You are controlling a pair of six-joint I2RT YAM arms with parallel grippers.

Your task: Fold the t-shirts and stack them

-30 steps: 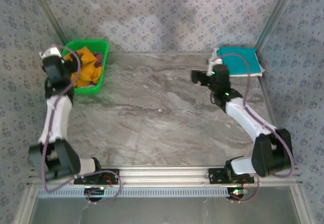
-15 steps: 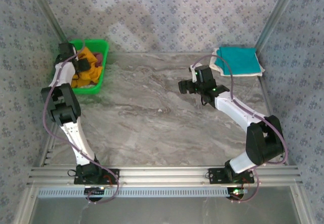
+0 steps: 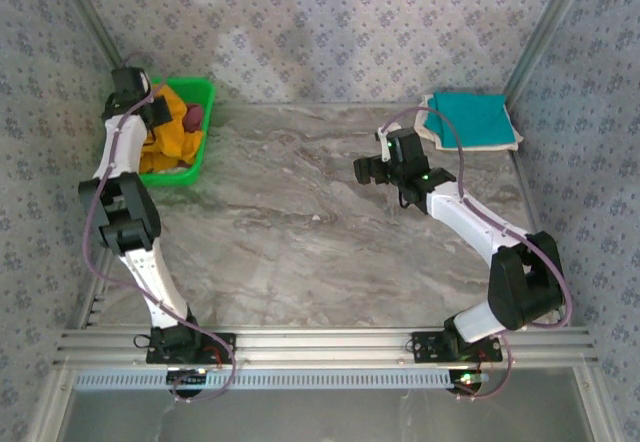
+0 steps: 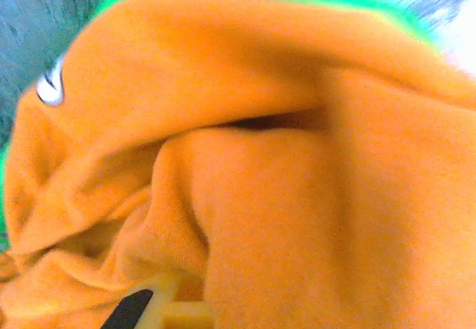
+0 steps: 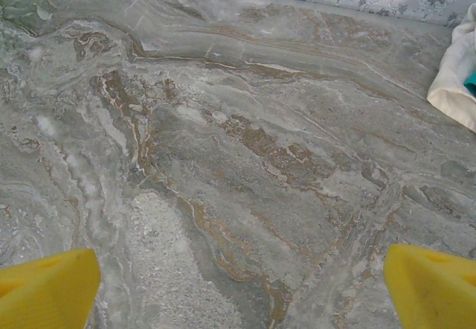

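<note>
Between the jaws of our left gripper, down in the green basket, we have a fold of the orange t-shirt pinched; our right gripper, jaws wide apart, hangs well away over the table.

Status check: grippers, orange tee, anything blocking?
Left gripper shut on orange t-shirt in green basket. Right gripper open over table. Teal t-shirt folded, far right. Nothing blocking.
</note>
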